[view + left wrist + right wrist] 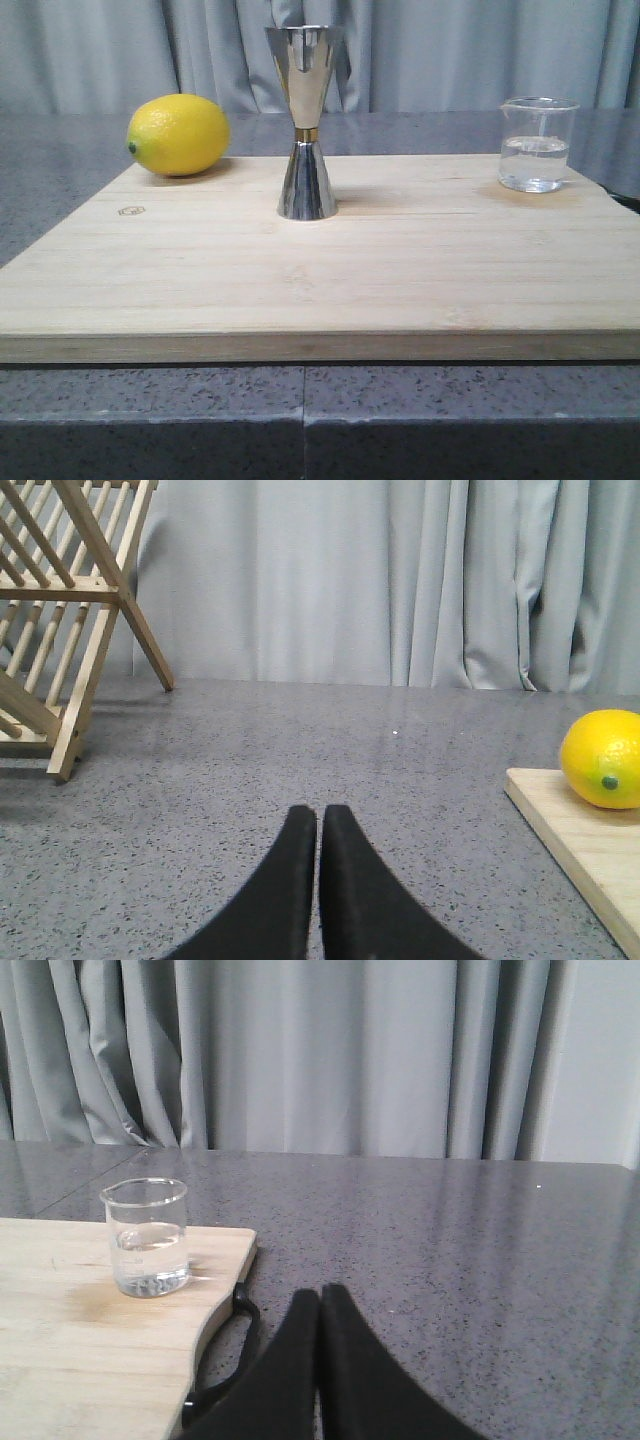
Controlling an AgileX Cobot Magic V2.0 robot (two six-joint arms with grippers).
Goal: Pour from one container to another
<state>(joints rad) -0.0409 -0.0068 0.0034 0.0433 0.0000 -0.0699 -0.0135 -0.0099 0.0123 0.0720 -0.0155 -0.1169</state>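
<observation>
glass beaker (pixel 537 145), part full of clear liquid, stands upright; both arms' fingers (pixel 318 880) (pixel 318 1365) pressed together, empty.

The right tool (pixel 319 1305) hangs over the grey table (pixel 450 1250), its black fingers (pixel 290 1360) pressed together. Beside it stands the beaker (pixel 147 1237), partly filled with clear liquid, on a wooden board (pixel 80 1360) with a black handle (pixel 235 1350).
</observation>
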